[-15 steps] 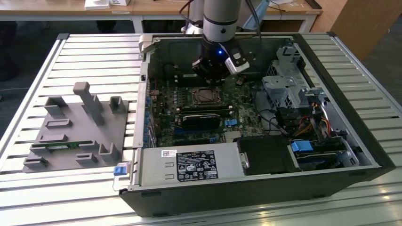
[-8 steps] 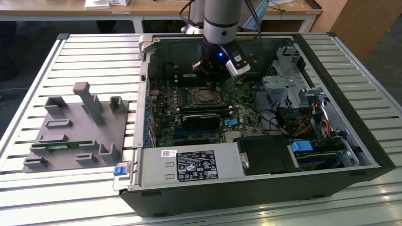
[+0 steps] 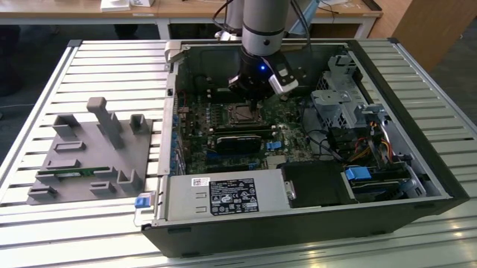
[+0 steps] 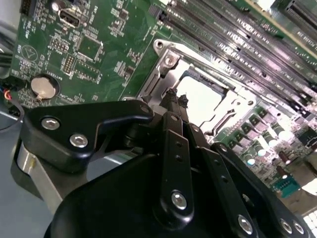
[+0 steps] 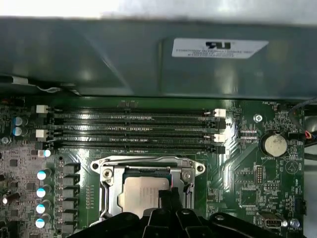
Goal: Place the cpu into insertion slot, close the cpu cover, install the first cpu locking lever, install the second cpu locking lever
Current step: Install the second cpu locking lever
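Inside the open computer case, my gripper (image 3: 260,94) hangs just above the insertion slot (image 3: 242,114) on the green board. In both wrist views the cpu (image 5: 138,196) (image 4: 200,101) lies flat in the slot, its dull silver top showing through the window of the cpu cover (image 5: 144,167) (image 4: 237,105). The cover lies down flat around the chip. My black fingers (image 4: 171,116) are pressed together with nothing between them. My gripper (image 4: 176,96) (image 5: 168,192) points at the edge of the cover, close above it. I cannot tell how the locking levers stand.
Long black memory slots (image 5: 133,129) run beside the socket, and the case wall (image 5: 99,54) rises behind them. A coin battery (image 5: 274,145) sits on the board. A power supply box (image 3: 227,196), a drive cage (image 3: 339,103) and cables (image 3: 369,148) fill the case. A grey fixture (image 3: 93,151) lies outside.
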You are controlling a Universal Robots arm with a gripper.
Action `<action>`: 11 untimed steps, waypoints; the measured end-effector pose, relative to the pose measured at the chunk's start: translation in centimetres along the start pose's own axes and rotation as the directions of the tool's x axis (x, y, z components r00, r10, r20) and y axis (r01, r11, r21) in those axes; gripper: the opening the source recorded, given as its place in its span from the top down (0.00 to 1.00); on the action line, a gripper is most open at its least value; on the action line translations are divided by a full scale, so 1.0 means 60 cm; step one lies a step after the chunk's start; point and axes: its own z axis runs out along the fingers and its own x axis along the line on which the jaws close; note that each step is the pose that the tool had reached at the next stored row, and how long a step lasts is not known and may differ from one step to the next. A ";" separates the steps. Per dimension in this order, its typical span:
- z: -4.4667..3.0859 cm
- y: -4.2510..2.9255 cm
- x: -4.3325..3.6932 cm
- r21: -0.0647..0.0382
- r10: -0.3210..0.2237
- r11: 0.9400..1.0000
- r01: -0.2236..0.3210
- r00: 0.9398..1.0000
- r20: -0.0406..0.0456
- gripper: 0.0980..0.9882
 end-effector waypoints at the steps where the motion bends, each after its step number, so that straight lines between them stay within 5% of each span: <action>1: 0.000 -0.001 0.000 0.000 0.000 1.000 0.000 1.000 0.000 0.99; 11: -0.038 0.000 0.000 0.000 0.000 1.000 0.000 1.000 0.000 0.99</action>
